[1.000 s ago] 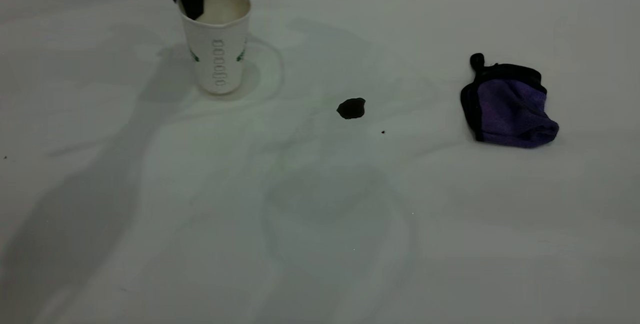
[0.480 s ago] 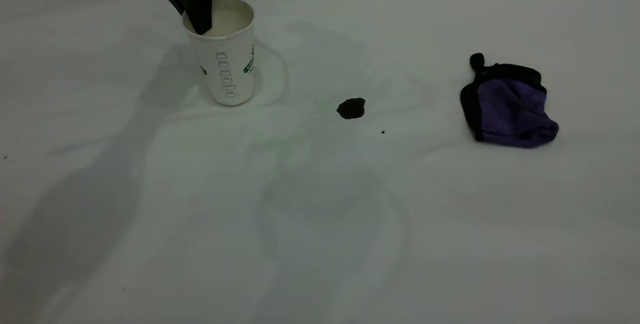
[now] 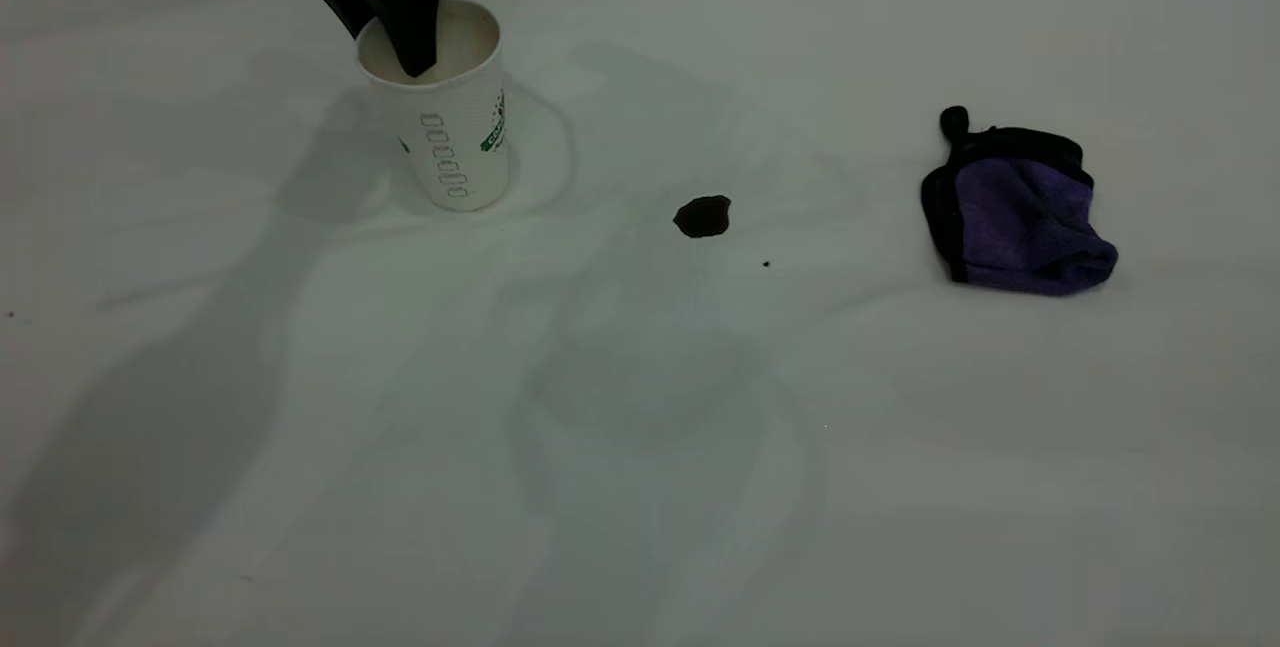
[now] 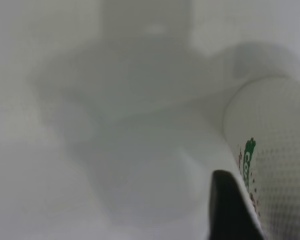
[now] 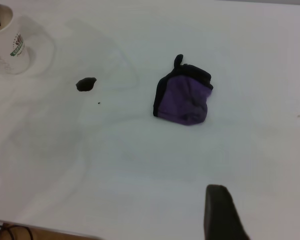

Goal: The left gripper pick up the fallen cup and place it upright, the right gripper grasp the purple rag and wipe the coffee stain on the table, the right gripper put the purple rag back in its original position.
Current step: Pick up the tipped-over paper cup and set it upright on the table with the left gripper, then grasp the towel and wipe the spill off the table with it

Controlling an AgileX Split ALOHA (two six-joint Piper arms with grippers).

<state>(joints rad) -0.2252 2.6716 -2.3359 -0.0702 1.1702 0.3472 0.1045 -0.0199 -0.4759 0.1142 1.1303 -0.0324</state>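
The black angular left claw [image 3: 400, 22] is letting go of the rim of the white textured paper cup [image 3: 445, 117], which leans slightly on the white surface [image 3: 640, 447] beside the dark stain [image 3: 702, 216]. Next it should lift away from the cup. The right claw's [image 5: 260, 212] fingers are spread above the untouched purple rag [image 3: 1020, 212].

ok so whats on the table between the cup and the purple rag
The coffee stain and a tiny black speck lie between the cup and the purple rag; otherwise bare table, shown in the exterior view.

Dim, even light leaves the broad white worktop [image 3: 640, 487] greyish, with soft, wide arm shadows across it. The left wrist view is heavily blurred; the white textured paper cup [image 4: 277, 160] looms unfocused.
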